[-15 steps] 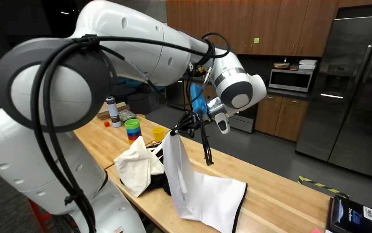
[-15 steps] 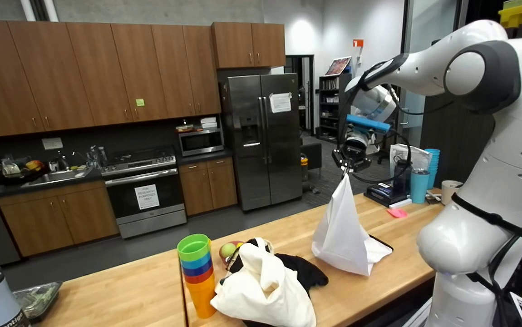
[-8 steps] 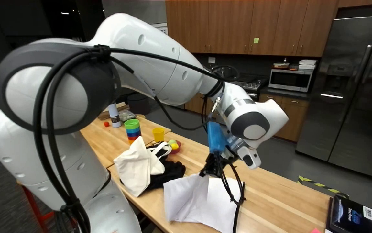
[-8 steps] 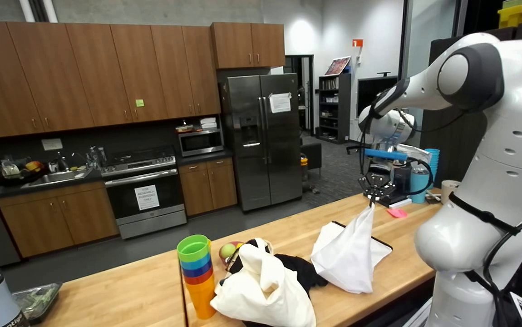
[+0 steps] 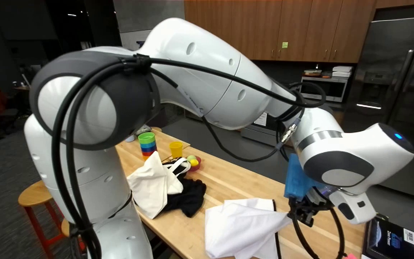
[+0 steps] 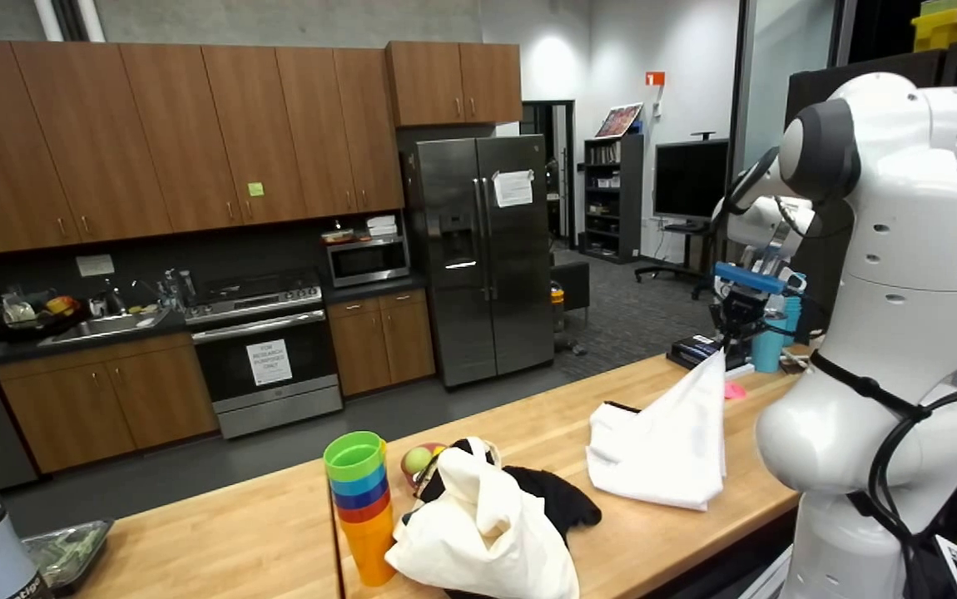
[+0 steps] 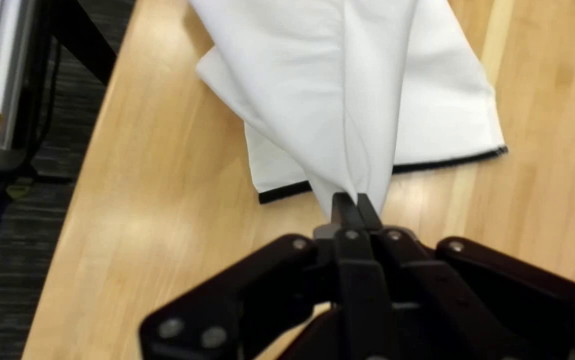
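A white cloth [image 7: 307, 85] fills the wrist view's upper middle, one end pinched in the gripper [image 7: 355, 204] near center. A wooden table [image 7: 157, 215] lies beneath; in an exterior view, a cream bag [image 6: 487, 532] sits bottom center.

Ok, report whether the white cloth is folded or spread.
Folded loosely: the white cloth crosses over its black edge, tip pinched in the gripper.

In an exterior view: table [image 6: 220, 541], lower frame; on it, left to right: container [image 6: 71, 556], cups [image 6: 364, 507], bag [image 6: 491, 532], cloth [image 6: 663, 449].
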You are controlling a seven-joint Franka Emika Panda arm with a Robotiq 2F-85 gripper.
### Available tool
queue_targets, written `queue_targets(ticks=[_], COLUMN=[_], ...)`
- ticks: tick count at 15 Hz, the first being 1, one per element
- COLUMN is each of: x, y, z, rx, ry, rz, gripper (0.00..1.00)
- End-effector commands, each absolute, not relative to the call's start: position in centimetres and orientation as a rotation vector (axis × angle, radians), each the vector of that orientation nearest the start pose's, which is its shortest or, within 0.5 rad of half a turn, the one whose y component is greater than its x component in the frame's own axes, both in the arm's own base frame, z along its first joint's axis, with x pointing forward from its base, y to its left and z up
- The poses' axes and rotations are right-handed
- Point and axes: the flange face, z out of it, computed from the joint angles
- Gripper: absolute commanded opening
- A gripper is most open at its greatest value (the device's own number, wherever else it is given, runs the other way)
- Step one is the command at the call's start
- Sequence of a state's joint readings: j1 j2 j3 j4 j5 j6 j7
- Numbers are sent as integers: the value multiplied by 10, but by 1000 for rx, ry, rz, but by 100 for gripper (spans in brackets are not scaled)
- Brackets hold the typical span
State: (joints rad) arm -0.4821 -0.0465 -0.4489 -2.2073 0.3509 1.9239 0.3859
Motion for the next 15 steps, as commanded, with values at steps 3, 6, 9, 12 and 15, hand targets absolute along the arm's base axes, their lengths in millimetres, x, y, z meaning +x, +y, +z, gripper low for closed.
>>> queue_targets(ticks=[3, 6, 9, 12, 15], x=[319, 331, 337, 339, 349], y=[-473, -482, -496, -492, -497], z=[406, 402, 399, 392, 382], rx=[-1855, -1792, -1746, -1775, -1772], ry=[2095, 2181, 2257, 2265, 2316], rz=[-77, -165, -211, -171, -140], gripper=[0, 0, 0, 7, 26])
